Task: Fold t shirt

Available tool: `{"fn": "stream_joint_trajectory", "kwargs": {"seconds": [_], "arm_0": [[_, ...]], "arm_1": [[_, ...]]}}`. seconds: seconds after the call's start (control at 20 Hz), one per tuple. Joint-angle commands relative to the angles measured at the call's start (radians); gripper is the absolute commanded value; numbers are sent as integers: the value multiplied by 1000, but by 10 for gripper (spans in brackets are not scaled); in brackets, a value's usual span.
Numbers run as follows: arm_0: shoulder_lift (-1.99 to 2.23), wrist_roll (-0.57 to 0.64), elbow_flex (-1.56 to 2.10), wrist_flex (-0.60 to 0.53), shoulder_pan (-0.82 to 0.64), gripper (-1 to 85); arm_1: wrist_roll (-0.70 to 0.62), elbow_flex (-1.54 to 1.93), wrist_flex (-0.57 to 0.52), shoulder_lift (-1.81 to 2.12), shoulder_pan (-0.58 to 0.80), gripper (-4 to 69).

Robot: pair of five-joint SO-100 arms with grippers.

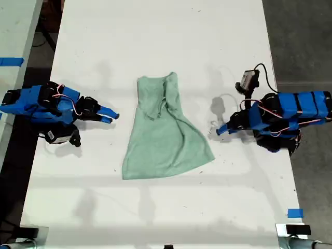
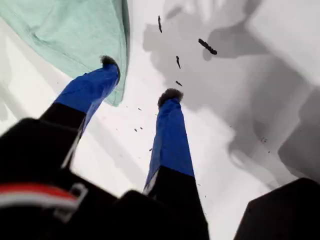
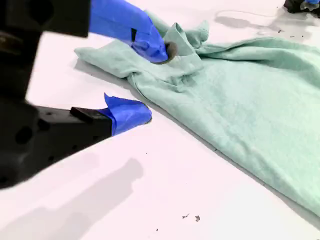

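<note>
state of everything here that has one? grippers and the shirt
t shirt: lying spread on the white table, wrinkled, bunched at its narrow end, held by neither gripper
my first gripper: open, empty, low over the table beside the shirt's wide corner, on the exterior view's right
my second gripper: open, empty, pointing at the shirt's narrow end, apart from it, on the exterior view's left
</note>
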Motion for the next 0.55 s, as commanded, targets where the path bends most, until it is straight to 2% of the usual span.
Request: {"fn": "stream_joint_trajectory", "kwargs": {"seconds": [0.0, 0.5], "arm_0": [[14, -21, 2, -32, -2, 142], [28, -55, 87, -84, -34, 41]], "arm_1": [[2, -40, -21, -2, -8, 198], [-5, 46, -25, 129, -2, 207]]}}
